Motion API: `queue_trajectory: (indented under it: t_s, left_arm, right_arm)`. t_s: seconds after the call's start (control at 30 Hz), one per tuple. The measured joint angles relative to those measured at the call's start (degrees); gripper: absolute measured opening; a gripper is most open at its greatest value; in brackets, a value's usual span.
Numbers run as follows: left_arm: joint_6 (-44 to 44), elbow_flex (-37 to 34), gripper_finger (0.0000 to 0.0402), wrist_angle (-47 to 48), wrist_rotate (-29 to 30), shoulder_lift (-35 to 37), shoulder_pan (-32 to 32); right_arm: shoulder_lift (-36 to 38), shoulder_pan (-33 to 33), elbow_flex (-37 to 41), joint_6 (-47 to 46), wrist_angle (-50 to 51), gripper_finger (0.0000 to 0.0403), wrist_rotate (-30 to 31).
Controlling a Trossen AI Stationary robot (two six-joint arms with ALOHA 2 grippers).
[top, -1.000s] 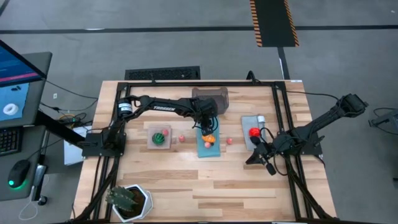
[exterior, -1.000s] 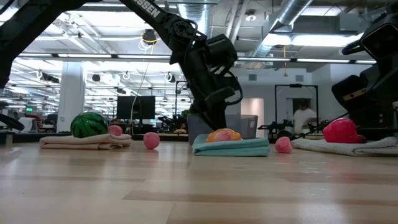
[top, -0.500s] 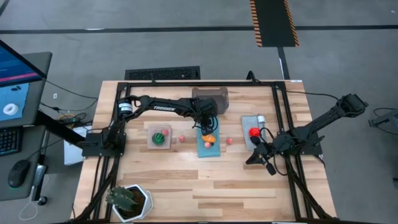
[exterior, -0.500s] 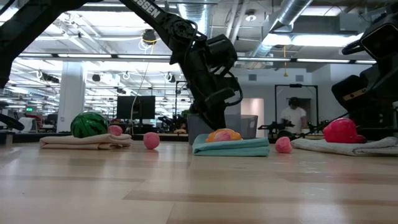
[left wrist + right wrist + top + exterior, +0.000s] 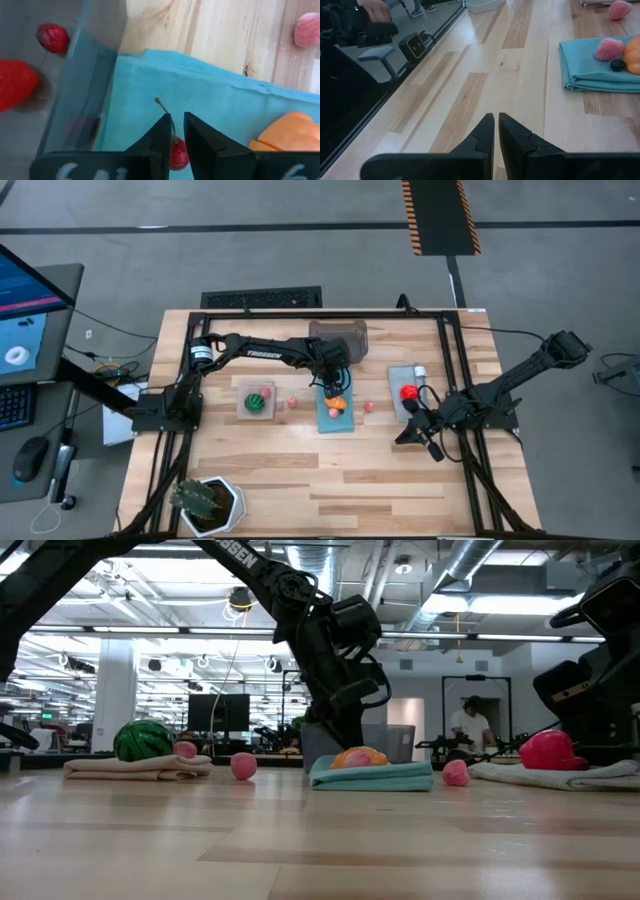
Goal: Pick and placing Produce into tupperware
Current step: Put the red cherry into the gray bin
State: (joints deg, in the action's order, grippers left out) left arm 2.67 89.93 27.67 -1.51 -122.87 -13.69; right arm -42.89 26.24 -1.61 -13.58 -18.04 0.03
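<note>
The left hand [image 5: 178, 131] is low over the flat blue-green cloth mat [image 5: 210, 107], w/ its fingers almost together on a small red cherry with a thin stem [image 5: 177, 152]. An orange toy fruit [image 5: 280, 132] lies just beside it on the mat. The see-thru grey plastic box [image 5: 338, 336] sits at the mat's far edge, w/ red bits inside. The right hand [image 5: 496, 125] is pressed together, holding nothing, over the wooden counter [image 5: 330, 480].

This is a robotics lab in a big open-plan hall. Exposed ducts [image 5: 470, 570] and strip lights run overhead, rows of monitors [image 5: 215, 712] stand behind the wooden worktop [image 5: 300, 470], a computer screen [image 5: 25, 315] sits beside it, and striped hazard tape [image 5: 438, 215] marks the grey floor.
</note>
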Motion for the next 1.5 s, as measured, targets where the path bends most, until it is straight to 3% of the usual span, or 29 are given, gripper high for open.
queue_trajectory:
  t_s: [0.4,1.0,1.37,1.5]
  left_arm:
    - [1.1,-0.2,0.0083,1.6,-1.2,-0.3,0.0]
    - [-1.3,-0.1,0.0086,1.4,0.9,-0.2,0.2]
    - [-4.3,1.3,0.0008,2.8,3.7,-0.1,1.3]
    - [-5.4,2.3,0.0004,3.0,5.4,-0.1,1.7]
  right_arm:
    - [0.0,0.0,0.0,0.0,0.0,0.0049,0.0]
    - [0.0,0.0,0.0,0.0,0.0,0.0049,0.0]
    - [0.0,0.0,0.0,0.0,0.0,0.0049,0.0]
    - [0.0,0.0,0.0,0.0,0.0,0.0049,0.0]
